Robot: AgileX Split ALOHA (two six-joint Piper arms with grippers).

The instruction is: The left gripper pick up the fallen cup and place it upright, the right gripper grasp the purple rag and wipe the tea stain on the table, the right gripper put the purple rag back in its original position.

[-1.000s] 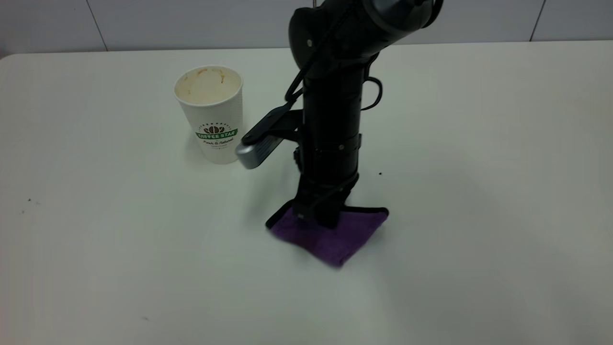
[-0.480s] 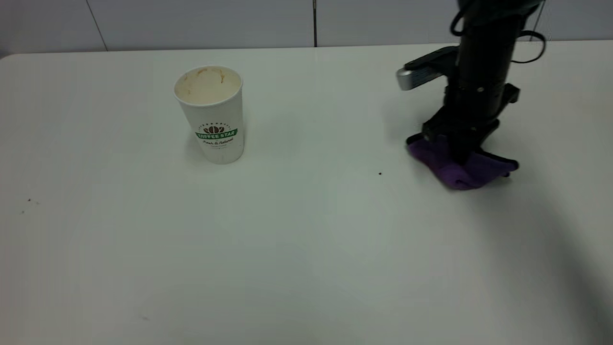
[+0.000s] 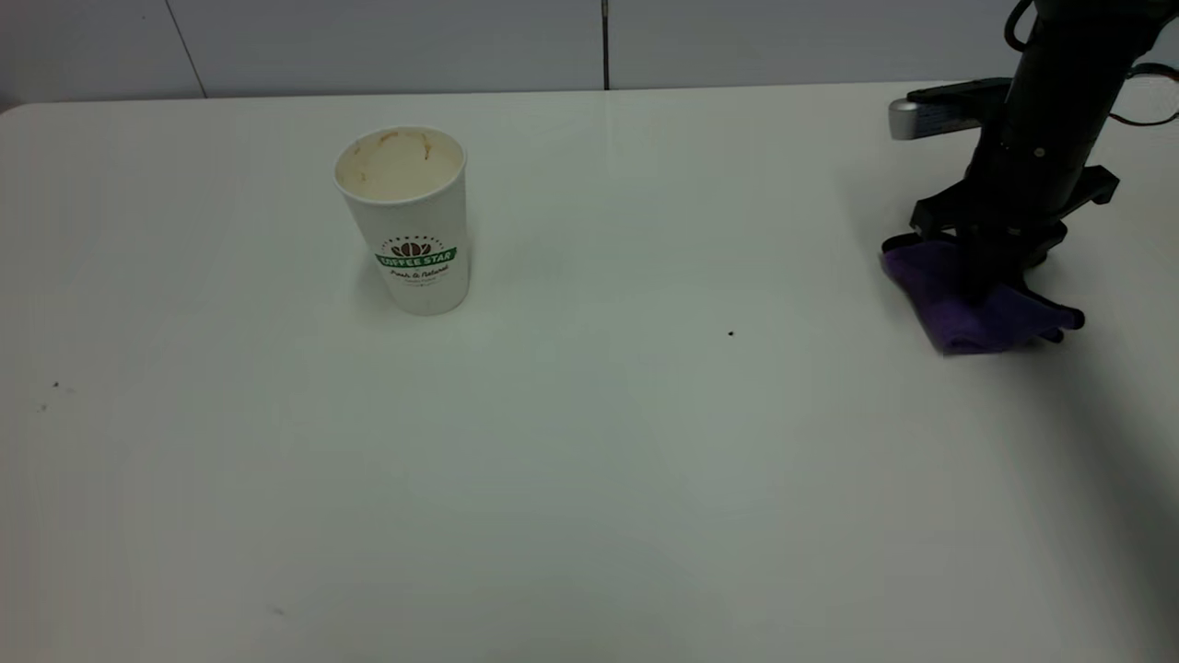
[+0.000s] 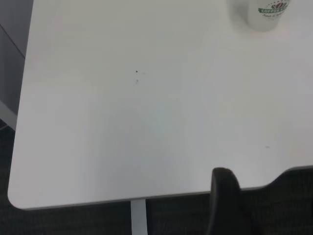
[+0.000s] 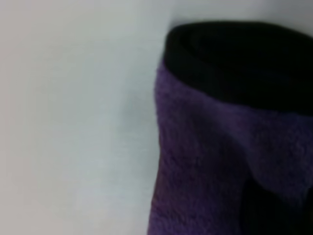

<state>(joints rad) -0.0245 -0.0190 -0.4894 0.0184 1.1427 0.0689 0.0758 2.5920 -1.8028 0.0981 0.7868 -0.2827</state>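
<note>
The white paper cup [image 3: 407,216] with a green logo stands upright at the table's back left, its inside stained brown. It also shows in the left wrist view [image 4: 266,12]. My right gripper [image 3: 990,276] points down at the table's far right and is shut on the purple rag [image 3: 958,313], which is bunched up and rests on the table. The rag fills the right half of the right wrist view [image 5: 210,161]. No tea stain shows on the table. My left gripper [image 4: 230,196] hangs beyond the table's edge, far from the cup, and is out of the exterior view.
The white table [image 3: 589,460] has a small dark speck [image 3: 730,333] near its middle and faint specks at the left [image 3: 55,387]. A grey wall runs behind the table. The table's corner and edge [image 4: 73,203] show in the left wrist view.
My right gripper has carried the purple rag from the table's middle front to the far right and slightly back. The cup has not moved.
</note>
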